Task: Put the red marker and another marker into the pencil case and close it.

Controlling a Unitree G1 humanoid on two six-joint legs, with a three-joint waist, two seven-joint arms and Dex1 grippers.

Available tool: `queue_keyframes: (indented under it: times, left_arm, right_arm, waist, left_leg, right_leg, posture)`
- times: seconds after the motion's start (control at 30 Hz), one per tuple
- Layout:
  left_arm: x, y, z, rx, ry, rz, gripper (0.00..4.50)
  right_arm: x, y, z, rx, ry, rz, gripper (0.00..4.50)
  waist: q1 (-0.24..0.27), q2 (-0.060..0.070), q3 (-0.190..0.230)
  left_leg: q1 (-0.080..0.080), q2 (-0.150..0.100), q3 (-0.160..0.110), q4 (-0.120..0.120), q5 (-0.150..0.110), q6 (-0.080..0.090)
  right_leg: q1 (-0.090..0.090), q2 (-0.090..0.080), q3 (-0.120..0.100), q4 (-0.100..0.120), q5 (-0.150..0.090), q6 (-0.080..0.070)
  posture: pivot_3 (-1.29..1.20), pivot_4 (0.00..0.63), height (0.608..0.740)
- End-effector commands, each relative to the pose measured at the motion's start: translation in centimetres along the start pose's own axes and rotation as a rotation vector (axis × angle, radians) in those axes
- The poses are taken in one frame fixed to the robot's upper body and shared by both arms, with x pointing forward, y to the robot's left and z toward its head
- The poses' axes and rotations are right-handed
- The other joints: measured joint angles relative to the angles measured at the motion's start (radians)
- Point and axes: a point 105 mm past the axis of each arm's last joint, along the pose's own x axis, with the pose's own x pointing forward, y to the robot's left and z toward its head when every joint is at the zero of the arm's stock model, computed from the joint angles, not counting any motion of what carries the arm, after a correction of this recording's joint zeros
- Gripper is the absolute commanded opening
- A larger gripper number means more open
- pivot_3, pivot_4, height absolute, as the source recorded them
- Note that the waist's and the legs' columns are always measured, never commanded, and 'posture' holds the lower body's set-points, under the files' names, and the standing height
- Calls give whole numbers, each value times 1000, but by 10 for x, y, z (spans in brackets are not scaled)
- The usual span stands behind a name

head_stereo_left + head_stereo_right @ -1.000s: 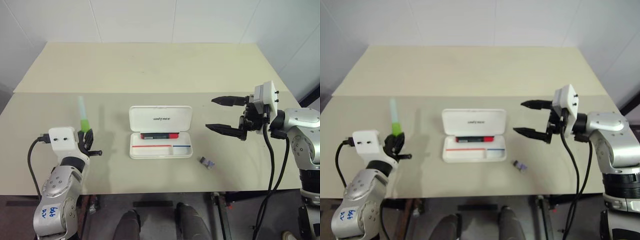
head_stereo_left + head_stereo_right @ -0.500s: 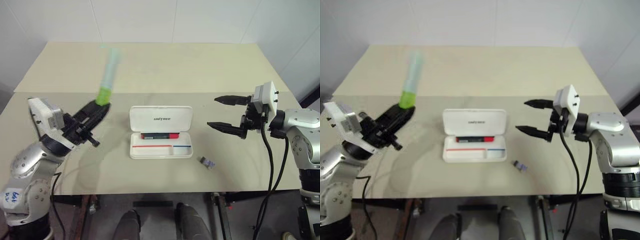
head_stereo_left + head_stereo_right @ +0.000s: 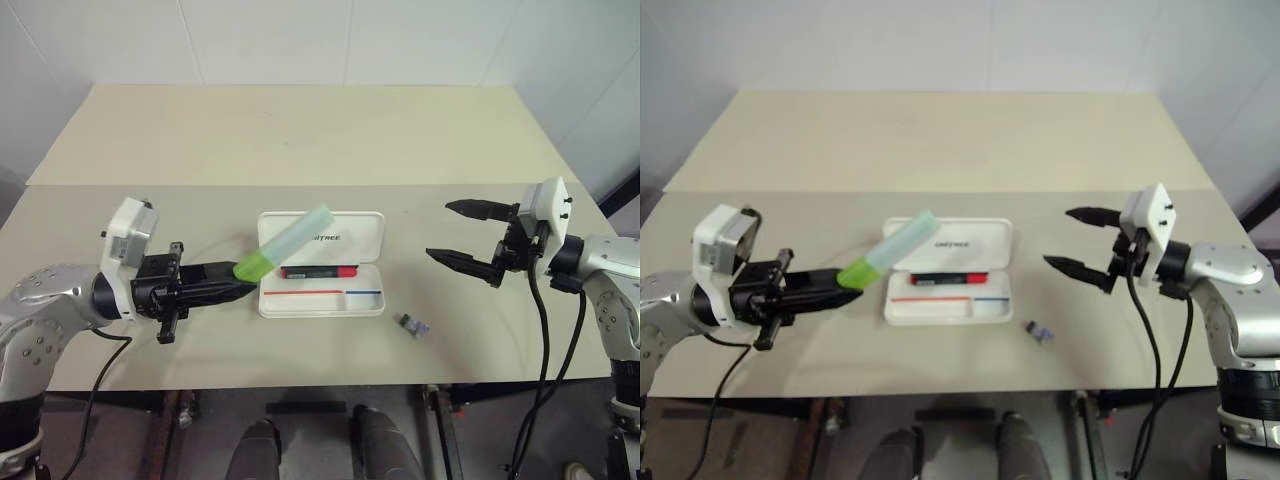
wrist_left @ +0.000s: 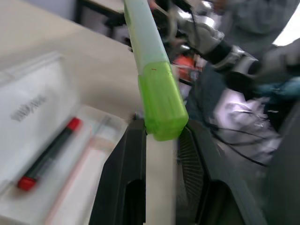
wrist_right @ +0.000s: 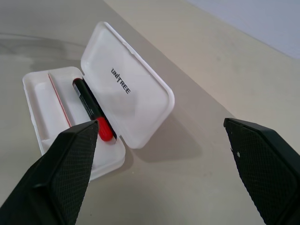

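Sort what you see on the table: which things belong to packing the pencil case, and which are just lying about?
Belong to the job:
- red marker, already in the case
- green marker, held by the left gripper
- open pencil case

Lying about:
- small dark object right of the case

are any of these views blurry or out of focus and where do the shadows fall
Left wrist view: background behind the green marker is blurred; the case looks soft. Right wrist view: sharp, the open lid shadowing the table. Left eye view: even light, faint shadow beside the left gripper.
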Motion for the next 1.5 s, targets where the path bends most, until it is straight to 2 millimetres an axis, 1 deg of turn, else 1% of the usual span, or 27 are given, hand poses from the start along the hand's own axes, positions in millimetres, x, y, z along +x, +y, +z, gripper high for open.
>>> queue_keyframes:
  times: [0.03,0.13,0.2,0.3,0.5,0.8,0.9,1.07,1.23,1.5]
  left_arm:
    - [0,3,1,-72,44,-86,595]
    - [1,4,-3,-144,106,-155,595]
    - [3,9,-5,-168,126,-176,595]
    - [3,11,-6,-197,143,-196,595]
    - [15,29,-11,-191,204,-204,595]
    - [24,43,-38,-104,340,-210,595]
    - [25,47,-41,-102,334,-192,595]
    - [22,52,-50,-82,369,-171,595]
    - [16,65,-58,-45,421,-129,595]
    - [18,76,-61,-11,440,-138,595]
  right_arm:
    - [-10,-3,17,-52,-22,-37,4500]
    - [-14,0,17,-50,-14,-52,4500]
    - [-17,2,17,-47,-7,-64,4500]
    - [-19,4,17,-45,-3,-69,4500]
    - [-24,11,14,-30,5,-97,4500]
    - [-25,14,15,-28,0,-121,4500]
    - [-24,15,16,-29,-3,-122,4500]
    - [-23,15,16,-28,-8,-125,4500]
    - [-20,14,16,-27,-17,-122,4500]
    - [-17,14,18,-30,-26,-116,4500]
  waist:
    - [-1,0,0]
    - [-2,0,0]
    - [-1,0,0]
    - [-3,0,0]
    - [5,0,0]
    - [2,0,0]
    - [3,0,0]
    - [3,0,0]
    - [3,0,0]
    - [8,0,0]
  left_leg:
    - [0,0,0,0,0,0]
    - [-1,0,0,-1,0,0]
    - [0,0,0,-2,0,0]
    - [-1,0,0,-3,0,0]
    - [-1,0,0,-1,0,0]
    - [-1,0,0,-1,0,0]
    - [-1,0,0,0,0,0]
    - [-1,0,0,0,0,0]
    - [-1,0,0,0,0,0]
    - [-1,0,0,0,0,0]
  right_leg:
    - [0,0,0,0,0,0]
    - [0,0,0,-1,0,0]
    - [-1,0,0,0,0,0]
    - [-2,0,0,1,0,1]
    - [-2,0,0,2,-1,1]
    - [-2,0,0,2,-1,1]
    - [-2,0,0,2,-1,1]
    - [-2,0,0,3,-1,2]
    - [-2,0,0,3,-1,2]
    - [-2,0,0,3,0,4]
  posture:
    - [0,150,740]
    - [0,150,740]
    - [0,150,740]
    - [0,150,740]
    - [0,150,740]
    - [0,150,740]
    - [0,150,740]
    - [0,150,740]
    - [0,150,740]
    - [0,150,740]
